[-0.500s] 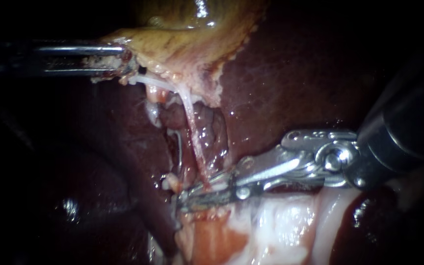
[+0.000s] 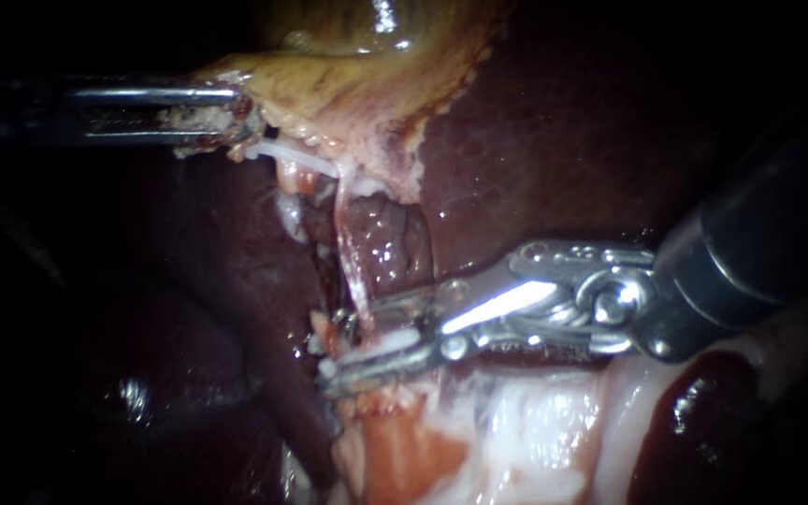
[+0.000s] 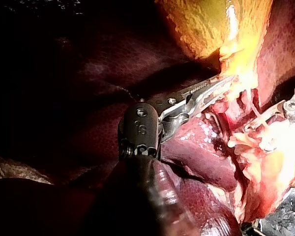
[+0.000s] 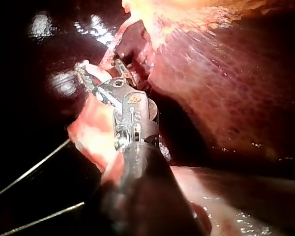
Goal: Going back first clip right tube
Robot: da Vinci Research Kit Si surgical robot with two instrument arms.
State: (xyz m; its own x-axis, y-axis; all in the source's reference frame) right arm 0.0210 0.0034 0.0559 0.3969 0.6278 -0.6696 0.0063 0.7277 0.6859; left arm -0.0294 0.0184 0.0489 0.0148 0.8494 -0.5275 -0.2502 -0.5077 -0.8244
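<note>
The dark maroon, wet-glossy liver [image 2: 554, 140] fills most of the field and is the bed on which everything else lies. At its upper edge the yellow-green, soft-walled gallbladder [image 2: 357, 84] is drawn up and toward the left. That pull looks meant to tauten the strand below it and open the cleft where the work goes on. A mound of pale white and pink fatty tissue [image 2: 535, 430] lies just beneath the right instrument [image 2: 353, 341].

This is a dark shaft with a bright steel wrist and two slim jaws. It comes in from the right almost level and crosses the foot of the tube squarely, the angle a clip would need. Its jaws stand parted with a gap between them. As far as I can judge, they straddle the tube rather than pinch it.

The left instrument [image 2: 236, 117], a thin steel shaft from the left, has its jaws clamped on the gallbladder's ragged lower edge and supplies the traction.

The pale pink, stringy tube [image 2: 353, 252] runs from the gallbladder's neck down into that gap. Only one tube shows plainly, so I cannot say it is the right one. A small whitish sliver [image 2: 381, 343] lies between the parted jaws; whether it is a clip or a glint, I cannot tell.

With the jaws apart, backing out seems the step in hand. It should follow the shaft's own line, so that no jaw snags the taut tube.
</note>
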